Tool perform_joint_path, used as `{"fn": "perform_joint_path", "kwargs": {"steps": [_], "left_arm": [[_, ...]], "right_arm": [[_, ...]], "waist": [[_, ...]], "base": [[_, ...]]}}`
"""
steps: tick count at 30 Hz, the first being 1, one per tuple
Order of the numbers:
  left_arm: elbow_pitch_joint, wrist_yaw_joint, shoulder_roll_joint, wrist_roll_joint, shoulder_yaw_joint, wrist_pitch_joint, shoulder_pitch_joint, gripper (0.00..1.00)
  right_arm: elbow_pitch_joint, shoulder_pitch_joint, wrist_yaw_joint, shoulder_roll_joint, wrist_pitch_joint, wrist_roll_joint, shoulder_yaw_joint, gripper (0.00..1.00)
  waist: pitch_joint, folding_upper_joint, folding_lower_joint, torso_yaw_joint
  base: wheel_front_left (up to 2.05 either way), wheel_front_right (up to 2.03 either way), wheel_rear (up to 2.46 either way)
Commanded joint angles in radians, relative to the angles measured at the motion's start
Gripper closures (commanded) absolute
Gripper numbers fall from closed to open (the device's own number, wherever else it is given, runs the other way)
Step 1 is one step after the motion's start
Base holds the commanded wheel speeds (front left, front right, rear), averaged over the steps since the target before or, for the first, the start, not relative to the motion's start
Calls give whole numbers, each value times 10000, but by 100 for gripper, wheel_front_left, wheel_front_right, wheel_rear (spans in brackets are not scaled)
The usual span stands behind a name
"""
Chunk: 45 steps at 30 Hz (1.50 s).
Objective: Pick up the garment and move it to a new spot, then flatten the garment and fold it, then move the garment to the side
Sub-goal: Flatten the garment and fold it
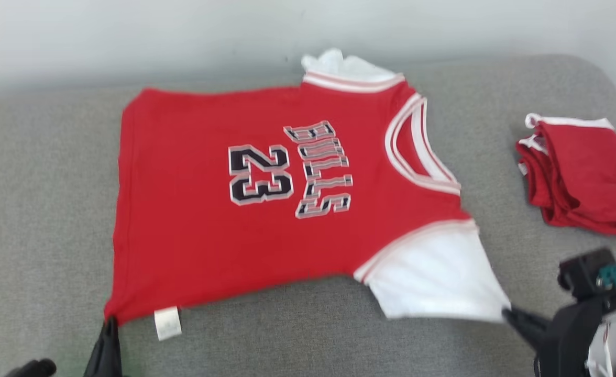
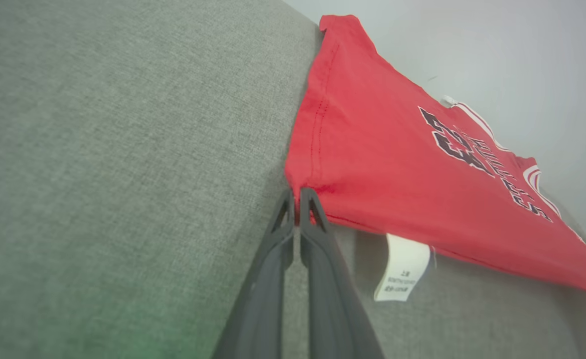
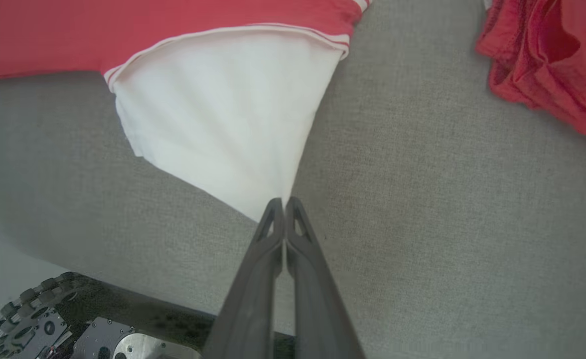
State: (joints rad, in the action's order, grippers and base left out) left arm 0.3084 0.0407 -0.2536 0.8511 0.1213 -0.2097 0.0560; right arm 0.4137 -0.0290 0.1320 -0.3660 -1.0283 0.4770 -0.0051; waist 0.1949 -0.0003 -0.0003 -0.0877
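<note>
We hold the red jersey (image 1: 193,251) stretched, hem corner clamped between the left gripper (image 2: 298,192) jaws, white sleeve (image 3: 223,114) between the right gripper (image 3: 284,200) jaws.

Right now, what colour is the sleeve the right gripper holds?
White sleeve, clearest in the right wrist view.

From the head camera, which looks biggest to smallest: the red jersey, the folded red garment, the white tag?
1. red jersey, by far the largest.
2. folded red garment, partly cut off by the picture's right edge.
3. white tag, the smallest.
</note>
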Motion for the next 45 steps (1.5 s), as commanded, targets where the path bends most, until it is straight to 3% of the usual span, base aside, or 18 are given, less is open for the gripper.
{"fn": "perform_joint_path", "kwargs": {"steps": [1, 11, 16, 24, 29, 38, 45], "left_arm": [[-192, -127, -122, -136, 1, 90, -340, 100], [-1824, -1221, -822, -802, 494, 1335, -1845, 100], [-2528, -1570, -916, -755, 328, 1458, -2214, 100], [-3343, -1803, -1111, -922, 229, 1534, -1840, 100], [-3534, -1824, -1280, -1308, 563, 1803, -1085, 100], [-2649, -2092, -1189, -2044, 1310, 2654, 1082, 100], [-1698, -2142, -1096, -2415, 1687, 2943, 2356, 100]], "right_arm": [[112, -387, -25, -5, -182, 83, -50, 100], [600, -2359, -23, 253, -1356, 1026, -8, 100], [1007, -2949, -23, 388, -1780, 1275, -196, 100], [1249, -1701, -23, 152, -497, 1068, -257, 100], [734, -378, -23, -410, 701, 735, 243, 100], [-699, 1844, -23, -1182, 2612, -386, 1109, 100], [-1695, 2999, -23, -1201, 3839, -922, 1508, 100]], "waist": [[-349, 3, 3, 18], [-260, 3, 3, 164], [-193, 3, 3, 258], [-130, 3, 3, 320], [0, 3, 3, 514], [579, 3, 3, 954], [978, 3, 3, 1086]], "base": [[0, 0, 0], [0, 0, 0], [0, 0, 0], [0, 0, 0], [0, 0, 0], [0, 0, 0], [0, 0, 0]]}}
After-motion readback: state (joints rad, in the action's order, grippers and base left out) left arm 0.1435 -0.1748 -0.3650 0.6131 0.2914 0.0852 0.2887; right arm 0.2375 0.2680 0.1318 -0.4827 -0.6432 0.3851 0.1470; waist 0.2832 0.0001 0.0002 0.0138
